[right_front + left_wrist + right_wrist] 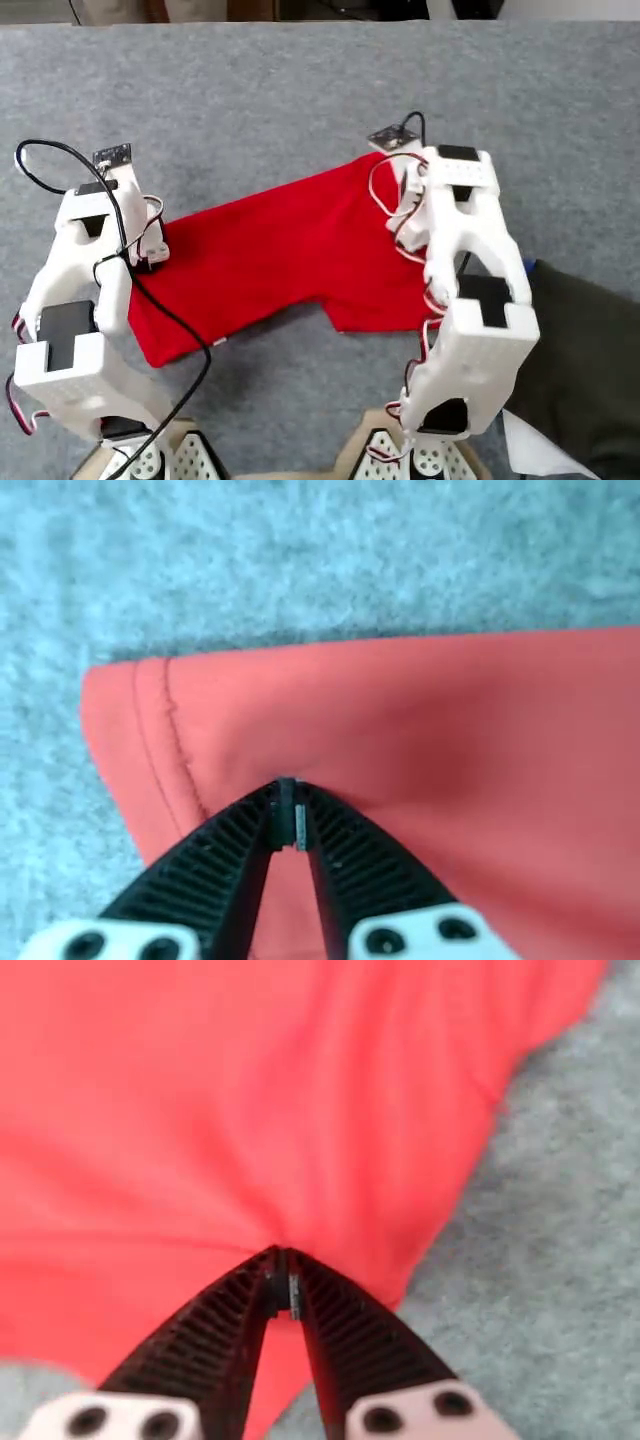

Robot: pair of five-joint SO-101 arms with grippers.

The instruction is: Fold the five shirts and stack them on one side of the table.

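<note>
- Red shirt (290, 255) is laid out slantwise on the grey bench (300, 90), stretched between the two arms.
- The left jaws are clenched, tips together on the cloth just inside the stitched hem (160, 730) at the shirt's left end. A thin pinch of fabric appears to be held.
- The right jaws are likewise clenched at the shirt's right end. Creases are drawn toward the tips, so a pinch of cloth is judged to be gripped there too.
- A dark garment (590, 350) is seen at the bench's right edge, near the right arm.
- Both pinches look shallow, so the cloth could slip out if it were lifted sharply.
- Only the upper layer may have been caught. The lower layer would then be left behind and the fold spoiled.
- If the two ends were carried unevenly, the shirt would be twisted or bunched.
- The rough bench cover could drag on a trailing edge, and the dark garment could be snagged by the right arm.
</note>
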